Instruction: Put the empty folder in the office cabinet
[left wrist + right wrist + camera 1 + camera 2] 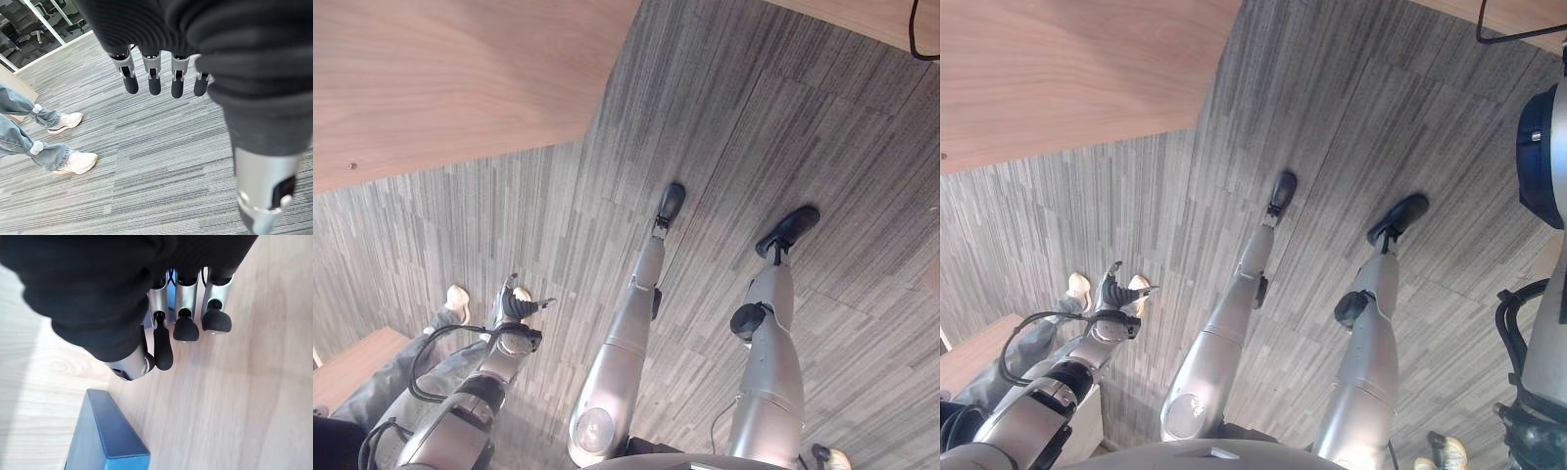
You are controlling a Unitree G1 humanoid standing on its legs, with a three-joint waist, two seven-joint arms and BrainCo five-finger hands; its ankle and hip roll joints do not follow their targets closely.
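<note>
An office is showing: grey carpet (161, 171), glass partition (46, 22) with desk chairs (14, 32) behind, wood desks (450, 78).

Blue folder (105, 435) — lying on light wooden surface (234, 396).

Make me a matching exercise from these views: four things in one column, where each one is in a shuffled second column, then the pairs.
Things
1. left hand
2. right hand
3. blue folder
4. person's white shoes

Places
A. lying on the light wooden surface
B. standing on the grey carpet
C. hanging over the carpet, holding nothing
D. above the wood, close to the folder

Pairs: 1-C, 2-D, 3-A, 4-B
</note>
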